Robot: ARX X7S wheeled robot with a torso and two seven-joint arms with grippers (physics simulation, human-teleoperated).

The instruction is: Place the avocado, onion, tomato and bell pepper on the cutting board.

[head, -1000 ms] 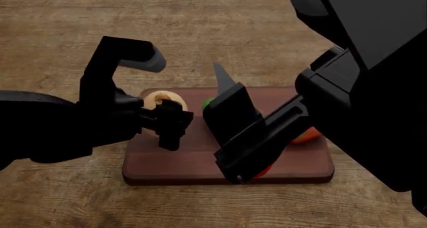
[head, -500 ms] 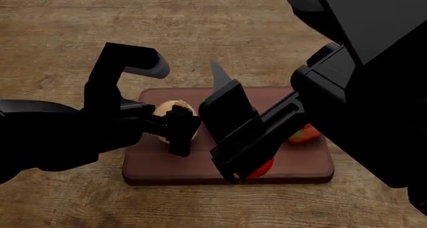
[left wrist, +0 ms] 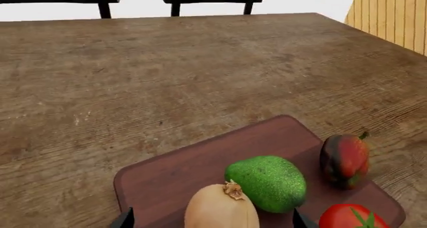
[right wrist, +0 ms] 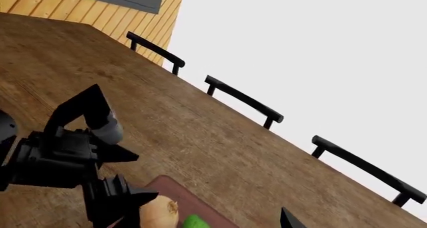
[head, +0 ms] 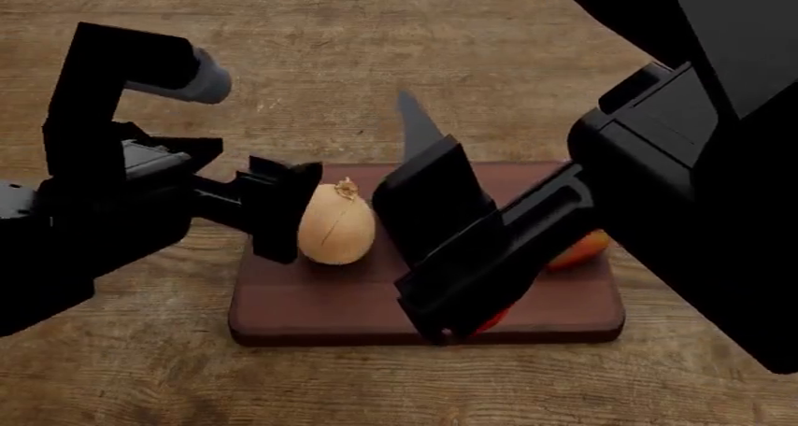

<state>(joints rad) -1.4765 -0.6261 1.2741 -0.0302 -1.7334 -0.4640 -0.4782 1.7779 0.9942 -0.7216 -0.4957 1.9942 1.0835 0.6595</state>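
The cutting board point(left wrist: 167, 173) is seen carrying all four items: the onion point(head: 336, 223), avocado point(left wrist: 268, 182), bell pepper point(left wrist: 345, 158) and tomato point(left wrist: 351, 218). The left gripper point(head: 277, 222) is spread open beside the onion, nothing held; the right gripper's state cannot be told. Placement is judged finished; only a clear retreat is called for

Left gripper point(head: 280, 222) jaws apart

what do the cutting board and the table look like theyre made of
The cutting board looks like dark reddish-brown wood with a smooth, satin finish and rounded corners. The table looks like rougher, weathered wood: matte brown with visible grain lines and cracks. Both are simulator renders, so only apparent.
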